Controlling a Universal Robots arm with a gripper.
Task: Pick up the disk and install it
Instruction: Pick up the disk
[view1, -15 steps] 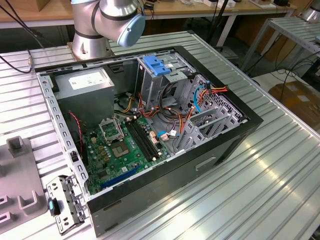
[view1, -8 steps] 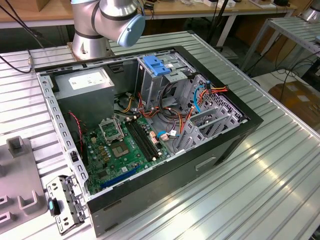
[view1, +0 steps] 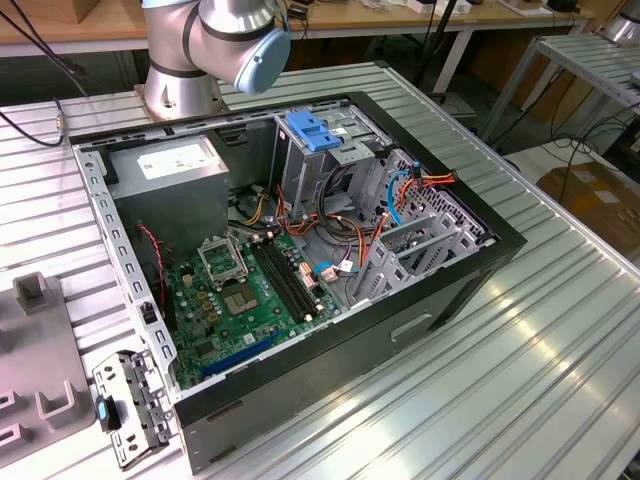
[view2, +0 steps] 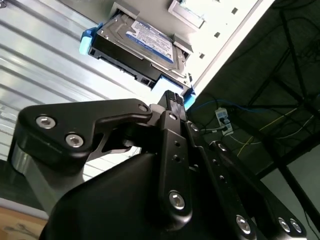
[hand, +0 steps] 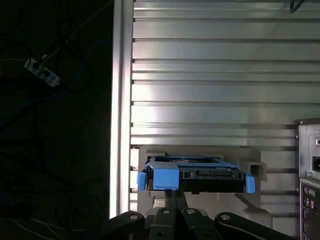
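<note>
The disk (view2: 145, 40) is a flat silver-grey drive with a white and blue label and blue rails. It rests on a pale grey holder (hand: 252, 167) at the edge of the ribbed metal table (hand: 210, 75). In the first wrist view the disk (hand: 200, 175) faces me end-on. My gripper (view2: 171, 96) has its two black fingers pressed together, shut, with the tips right at the disk's blue rail (view2: 167, 82). In the first wrist view the gripper (hand: 175, 194) sits just below the blue tab (hand: 165, 178). I cannot tell whether the tips touch the rail.
The open computer case (view1: 470, 290) lies on the table with the motherboard (view1: 250, 295) exposed. A tall metal cage with a light-blue latch (view1: 310, 130) and a grey power-supply box (view1: 175, 165) stand at its far side. The arm's base (view1: 185, 85) is behind it.
</note>
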